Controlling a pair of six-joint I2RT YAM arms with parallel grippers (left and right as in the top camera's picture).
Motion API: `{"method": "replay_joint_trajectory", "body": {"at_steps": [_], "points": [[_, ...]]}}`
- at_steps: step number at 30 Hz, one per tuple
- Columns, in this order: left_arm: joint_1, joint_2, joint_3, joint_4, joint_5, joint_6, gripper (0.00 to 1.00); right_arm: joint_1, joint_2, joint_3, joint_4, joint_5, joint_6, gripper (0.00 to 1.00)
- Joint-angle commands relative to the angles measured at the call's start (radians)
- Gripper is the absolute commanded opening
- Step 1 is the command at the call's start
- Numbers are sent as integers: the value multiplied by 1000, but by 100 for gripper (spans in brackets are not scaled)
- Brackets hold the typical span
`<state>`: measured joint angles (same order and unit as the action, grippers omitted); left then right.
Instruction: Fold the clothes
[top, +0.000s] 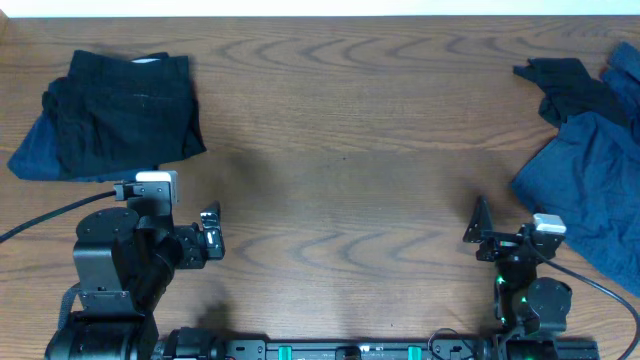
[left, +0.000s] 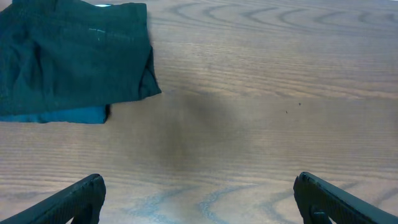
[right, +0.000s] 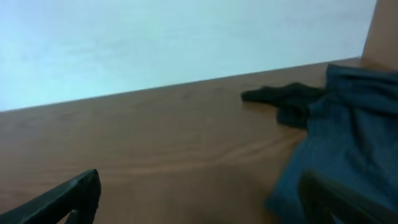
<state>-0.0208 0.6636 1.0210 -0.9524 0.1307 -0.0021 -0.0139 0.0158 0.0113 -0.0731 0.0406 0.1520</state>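
A folded stack of clothes lies at the far left of the table: black shorts on top of a dark-blue piece, also in the left wrist view as the stack. At the right edge lies an unfolded heap of dark-blue cloth with a black piece behind it; the right wrist view shows the blue cloth and the black piece. My left gripper is open over bare wood, below the stack. My right gripper is open, just left of the blue heap, holding nothing.
The wooden table stretches between the two piles. Its far edge meets a pale wall. The arm bases stand along the near edge.
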Motion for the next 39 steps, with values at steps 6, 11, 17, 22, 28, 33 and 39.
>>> {"method": "replay_joint_trajectory", "body": {"at_steps": [6,11,17,22,28,33,39], "points": [[2,-4,-1,3,-5,-3,98,-9,-7,-6,0,-26,-42,99],[2,-4,-1,3,-5,-3,98,-9,-7,-6,0,-26,-42,99],[2,-4,-1,3,-5,-3,98,-9,-7,-6,0,-26,-42,99],[2,-4,-1,3,-5,-3,98,-9,-7,-6,0,-26,-42,99],[2,-4,-1,3,-5,-3,98,-9,-7,-6,0,-26,-42,99],[2,-27,-1,-25,-46,29,98,-9,-7,-6,0,-26,-42,99],[-16,-139,-103,-51,-64,34,98,-9,-7,-6,0,-26,-42,99]]}}
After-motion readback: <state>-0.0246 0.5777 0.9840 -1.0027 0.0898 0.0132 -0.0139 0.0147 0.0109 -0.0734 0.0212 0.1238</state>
